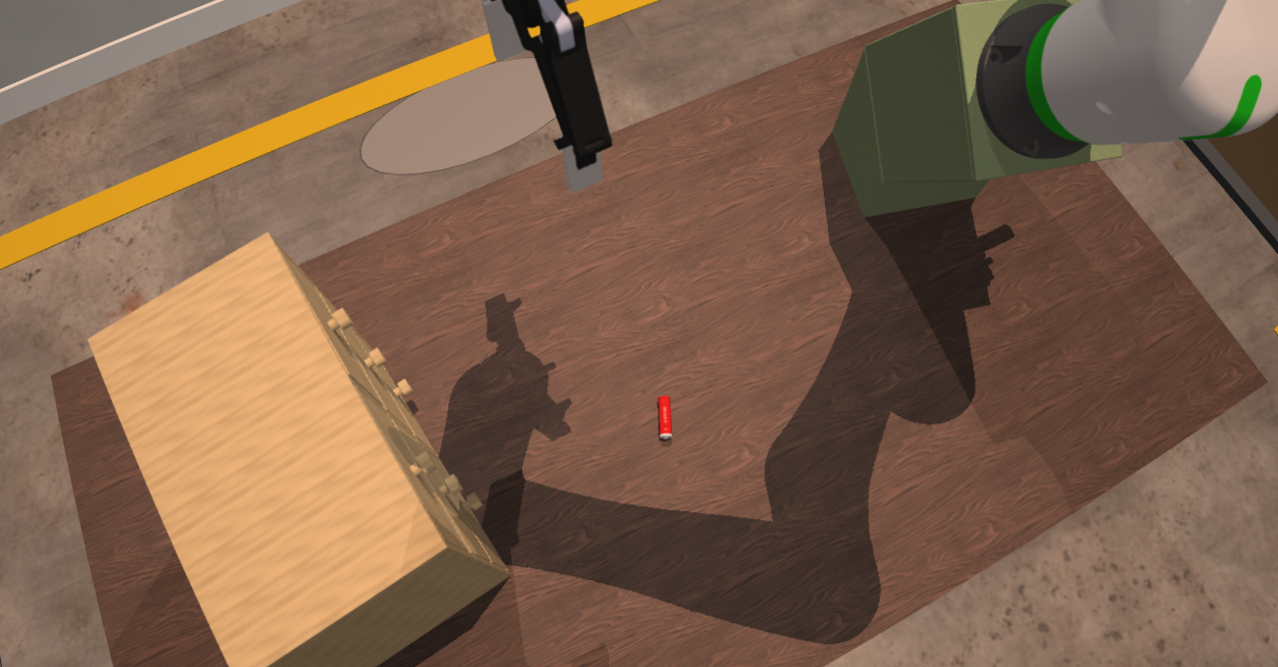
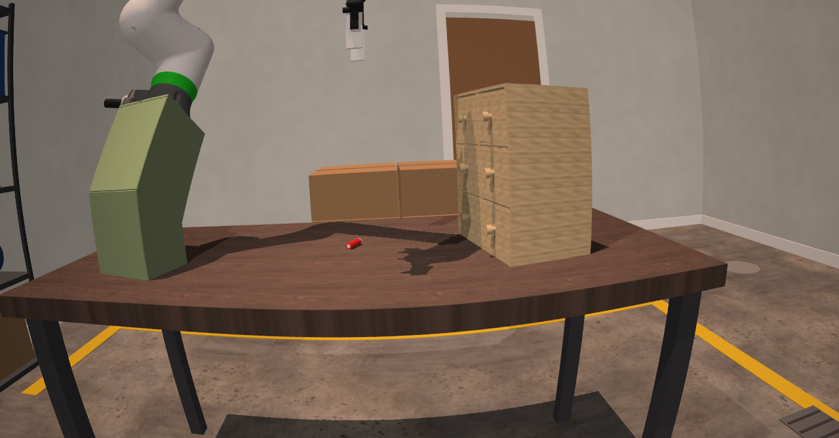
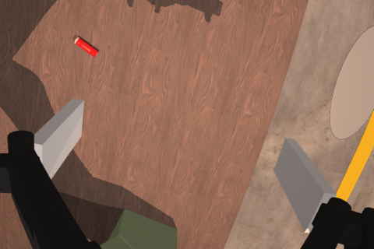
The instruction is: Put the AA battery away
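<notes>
A red AA battery (image 1: 664,417) (image 2: 352,242) (image 3: 86,47) lies on its side on the brown wooden table (image 1: 715,243) (image 2: 352,300), about mid-table. The small light-wood chest (image 1: 259,448) (image 2: 539,171) stands at the table's end, and its several knobbed drawers (image 2: 478,159) all look flush with the front. What is inside them is hidden. My gripper (image 1: 585,171) (image 2: 354,44) (image 3: 183,138) is open and empty. It hangs high above the table's near edge, well away from the battery and the chest.
The robot's green pedestal (image 1: 912,118) (image 2: 140,189) (image 3: 140,244) stands on the table's other end. Two cardboard boxes (image 2: 381,189) sit behind the table. A dark shelf (image 2: 11,141) is at the left. Yellow lines (image 1: 268,136) mark the floor.
</notes>
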`<state>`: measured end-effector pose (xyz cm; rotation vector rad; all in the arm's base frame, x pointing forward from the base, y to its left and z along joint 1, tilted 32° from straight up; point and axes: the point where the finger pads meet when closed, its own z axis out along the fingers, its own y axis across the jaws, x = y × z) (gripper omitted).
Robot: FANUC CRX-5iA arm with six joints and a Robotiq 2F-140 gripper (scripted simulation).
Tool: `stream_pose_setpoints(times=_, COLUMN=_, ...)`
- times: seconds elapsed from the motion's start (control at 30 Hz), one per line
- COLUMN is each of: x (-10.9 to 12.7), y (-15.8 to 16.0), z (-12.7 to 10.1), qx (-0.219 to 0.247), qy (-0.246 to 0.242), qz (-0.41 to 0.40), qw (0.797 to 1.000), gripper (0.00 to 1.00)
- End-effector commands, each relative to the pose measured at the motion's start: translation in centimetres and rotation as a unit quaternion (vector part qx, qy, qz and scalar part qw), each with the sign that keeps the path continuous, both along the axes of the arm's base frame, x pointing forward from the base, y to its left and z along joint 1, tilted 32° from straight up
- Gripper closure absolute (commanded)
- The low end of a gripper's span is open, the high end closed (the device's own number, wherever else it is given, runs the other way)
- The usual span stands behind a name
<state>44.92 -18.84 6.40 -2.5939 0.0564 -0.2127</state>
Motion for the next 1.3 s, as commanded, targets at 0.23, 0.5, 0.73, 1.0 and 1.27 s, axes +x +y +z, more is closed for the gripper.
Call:
stream_pose_setpoints(times=0.23, x=0.9, y=2.2, z=-3.8, qx=-0.004, qy=-0.012, qz=0.019, qw=1.000, gripper=0.00)
stream_pose_setpoints(times=0.5, x=2.1, y=5.3, z=-9.2, qx=-0.010, qy=-0.029, qz=0.046, qw=0.998, gripper=0.00)
stream_pose_setpoints(times=0.73, x=2.6, y=6.4, z=-11.1, qx=-0.012, qy=-0.035, qz=0.056, qw=0.998, gripper=0.00)
stream_pose_setpoints(times=1.0, x=2.7, y=6.2, z=-11.5, qx=-0.016, qy=-0.034, qz=0.053, qw=0.998, gripper=0.00)
stream_pose_setpoints(times=1.27, x=3.8, y=2.4, z=-17.1, qx=-0.085, qy=-0.024, qz=-0.002, qw=0.996, gripper=0.00)
